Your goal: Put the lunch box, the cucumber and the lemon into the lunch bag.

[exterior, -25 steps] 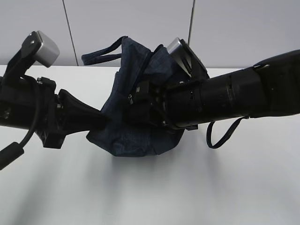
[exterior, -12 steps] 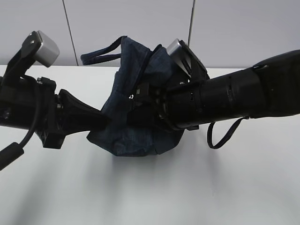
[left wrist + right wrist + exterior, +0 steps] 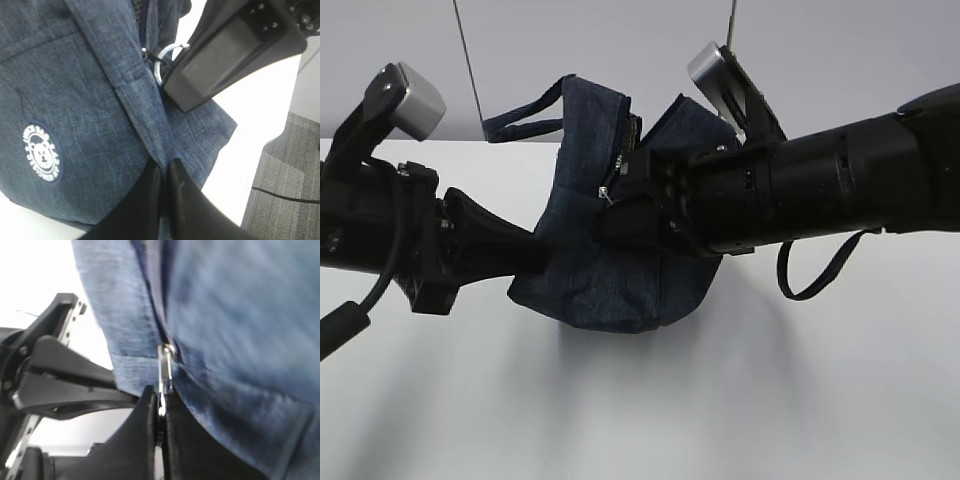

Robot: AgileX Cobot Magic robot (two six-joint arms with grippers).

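The boxy dark navy fabric lunch bag (image 3: 610,260) rests on the white tabletop (image 3: 640,400), tipped and pulled out of shape between two black arms. From the exterior camera the left end effector (image 3: 538,255) meets the bag's lower left side and the right end effector (image 3: 612,200) reaches in at the zipper line near the top, but how the fingers stand is hard to read there. The left wrist camera settles one side: its two black fingers (image 3: 150,200) are pressed together on a fold of the bag's fabric along a seam, with the small white round logo (image 3: 41,152) to the left and the metal ring pull (image 3: 165,62) higher up, just beside the other arm's black housing. The right wrist camera settles the other: its fingers (image 3: 145,440) are closed on the lower end of the silver zipper tab (image 3: 166,367), with the left arm visible beyond the fabric. One loop handle (image 3: 525,115) sticks out to the upper left, another (image 3: 820,270) hangs at the right.
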